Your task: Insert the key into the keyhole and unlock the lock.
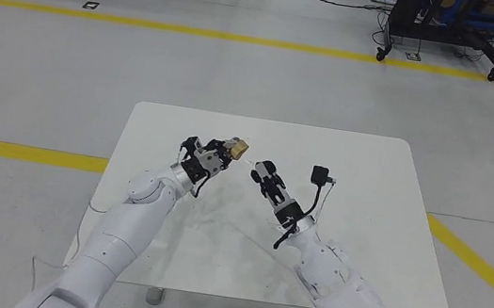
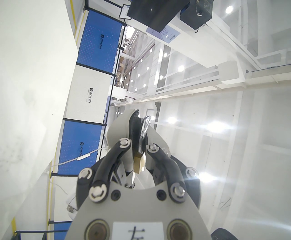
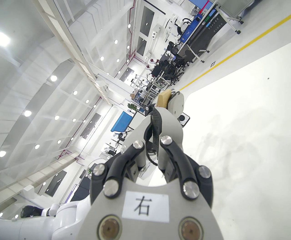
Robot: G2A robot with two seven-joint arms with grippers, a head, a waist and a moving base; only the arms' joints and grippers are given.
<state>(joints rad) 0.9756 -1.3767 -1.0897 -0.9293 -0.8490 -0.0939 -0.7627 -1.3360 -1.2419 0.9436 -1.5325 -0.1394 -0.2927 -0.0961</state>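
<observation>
Fingers (image 2: 134, 127) of your left gripper (image 1: 216, 155) were pressed onto the brass padlock (image 2: 139, 164), holding it in the air above the white table (image 1: 355, 264); its brass body jutted past the fingertips toward the right gripper (image 1: 261, 173), near it but not touching. That gripper's fingers (image 3: 156, 122) were pressed together; I could not tell whether the key sat between them; a dark loop (image 3: 148, 138) hung there. You would have judged the padlock dense, rigid and smooth-sided, likely to twist in a pinch; its flat faces were the place to clamp, keyhole end left free. The key would be thin, stiff and light; you would hold its bow squarely, since a slight tilt could jam the blade.
</observation>
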